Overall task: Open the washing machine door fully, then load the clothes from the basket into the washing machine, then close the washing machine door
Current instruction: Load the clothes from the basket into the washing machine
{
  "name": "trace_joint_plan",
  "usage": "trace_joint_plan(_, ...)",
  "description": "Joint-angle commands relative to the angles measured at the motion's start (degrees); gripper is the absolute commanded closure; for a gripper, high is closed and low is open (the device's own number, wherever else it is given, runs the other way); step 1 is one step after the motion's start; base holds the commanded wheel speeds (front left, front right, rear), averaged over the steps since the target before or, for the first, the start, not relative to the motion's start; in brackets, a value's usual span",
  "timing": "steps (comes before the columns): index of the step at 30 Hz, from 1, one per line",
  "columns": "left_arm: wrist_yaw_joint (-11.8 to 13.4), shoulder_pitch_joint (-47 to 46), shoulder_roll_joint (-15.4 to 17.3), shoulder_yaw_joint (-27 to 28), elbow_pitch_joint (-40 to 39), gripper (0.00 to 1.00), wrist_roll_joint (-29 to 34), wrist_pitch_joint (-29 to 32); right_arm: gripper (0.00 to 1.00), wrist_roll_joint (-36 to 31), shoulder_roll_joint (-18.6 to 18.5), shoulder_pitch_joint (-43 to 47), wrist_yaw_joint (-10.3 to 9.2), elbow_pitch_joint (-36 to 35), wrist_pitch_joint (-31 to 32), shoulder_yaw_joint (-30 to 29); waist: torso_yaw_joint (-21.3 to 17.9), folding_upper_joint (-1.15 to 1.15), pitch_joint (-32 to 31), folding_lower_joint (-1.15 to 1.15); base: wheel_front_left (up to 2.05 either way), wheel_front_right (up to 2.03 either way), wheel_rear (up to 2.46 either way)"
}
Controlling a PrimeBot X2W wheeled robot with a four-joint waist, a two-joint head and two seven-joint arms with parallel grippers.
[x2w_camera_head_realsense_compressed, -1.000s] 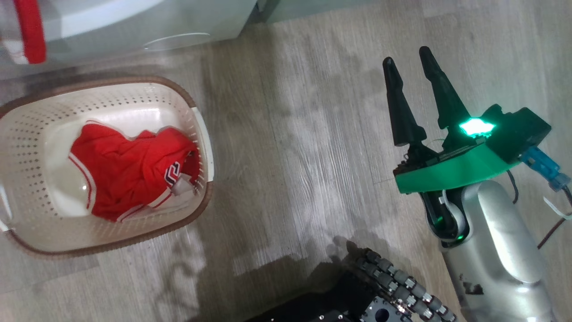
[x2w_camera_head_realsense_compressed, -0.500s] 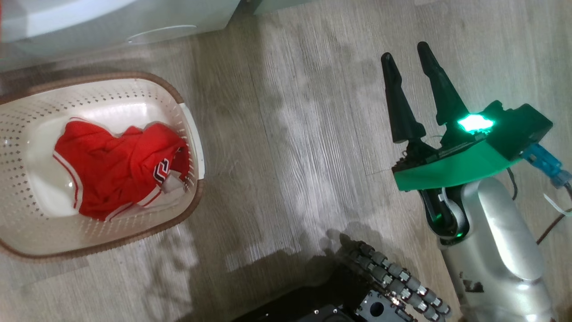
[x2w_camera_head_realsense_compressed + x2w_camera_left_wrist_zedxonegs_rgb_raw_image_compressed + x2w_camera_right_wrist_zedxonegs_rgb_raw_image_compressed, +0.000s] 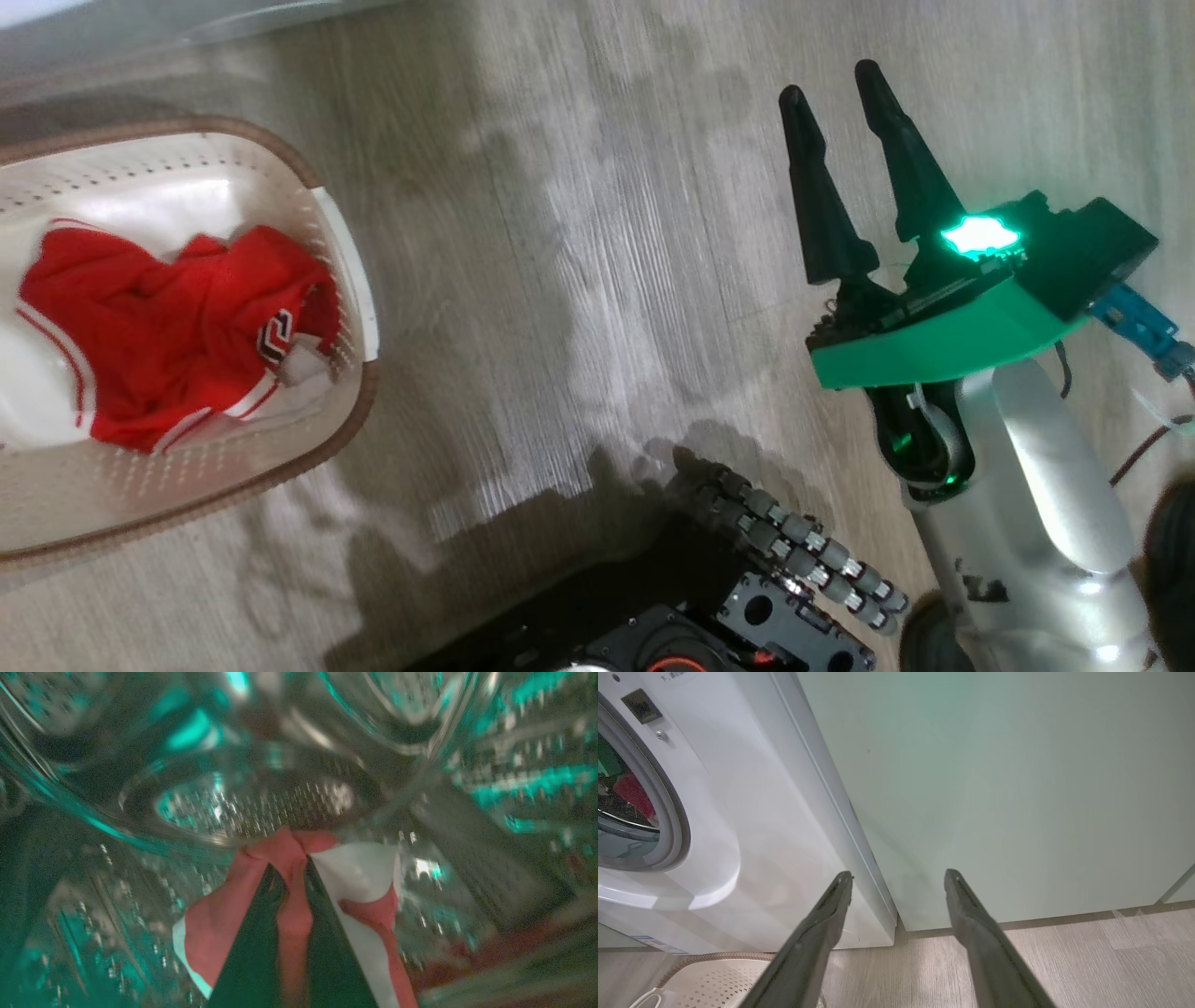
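Deep inside the drum (image 3: 261,807), the left hand (image 3: 295,863) is pinched shut on a red-and-white cloth (image 3: 359,868). The right hand (image 3: 826,79) hangs wide open and empty over the floor (image 3: 597,233). A jersey (image 3: 159,336) lies in the basket (image 3: 345,411).

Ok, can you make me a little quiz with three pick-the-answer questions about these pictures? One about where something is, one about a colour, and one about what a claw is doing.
1. Where is the red jersey?
A) on a shelf
B) in the basket
C) on a chair

2. What colour is the cabinet beside the washing machine?
A) pale green
B) yellow
C) black

3. How is the right claw?
A) shut on a sock
B) shut on a towel
C) open, holding nothing

Answers:
1. B, the jersey lies crumpled on the basket's bottom.
2. A, its flat front looks pale green next to the white machine.
3. C, its two dark fingers stand apart with nothing between them.
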Motion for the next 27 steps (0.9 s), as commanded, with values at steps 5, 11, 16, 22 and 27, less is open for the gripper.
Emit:
trace_joint_plan(5, -1.0, -5.4, 3.9, 1.3, 1.9, 1.00, 1.8, -7.2, 0.00, 1.1, 0.1, 0.0, 0.00, -2.6, -0.4, 1.5, -1.4, 0.00, 2.5, -0.01, 0.00, 0.00, 0.00)
trace_joint_plan(11, -1.8, -4.5, 3.2, 1.4, 6.9, 1.00, 0.3, -8.6, 0.00, 1.3, 0.1, 0.0, 0.00, -2.9, -0.4, 1.2, -1.1, 0.00, 3.1, -0.01, 0.00, 0.00, 0.00)
trace_joint_plan(16, -2.4, -5.0, 1.8, 1.1, 9.7, 1.00, -0.7, -9.0, 0.00, 0.8, 0.1, -0.2, 0.00, -2.7, -0.4, 0.7, -0.3, 0.00, 2.8, -0.01, 0.00, 0.00, 0.00)
trace_joint_plan(22, -1.4, -3.8, -1.1, 1.5, 11.4, 0.00, -2.9, -9.4, 0.00, 0.0, 0.1, 0.1, 0.00, -2.2, -0.4, -0.3, 1.0, 0.00, 0.7, -0.01, 0.00, 0.00, 0.00)
trace_joint_plan(27, 0.2, 1.6, -3.6, 3.2, 8.6, 0.00, -6.1, -12.2, 0.00, -1.4, 0.1, 0.8, 0.00, -1.8, -0.4, -1.5, 2.6, 0.00, -1.8, -0.01, 0.00, 0.00, 0.00)
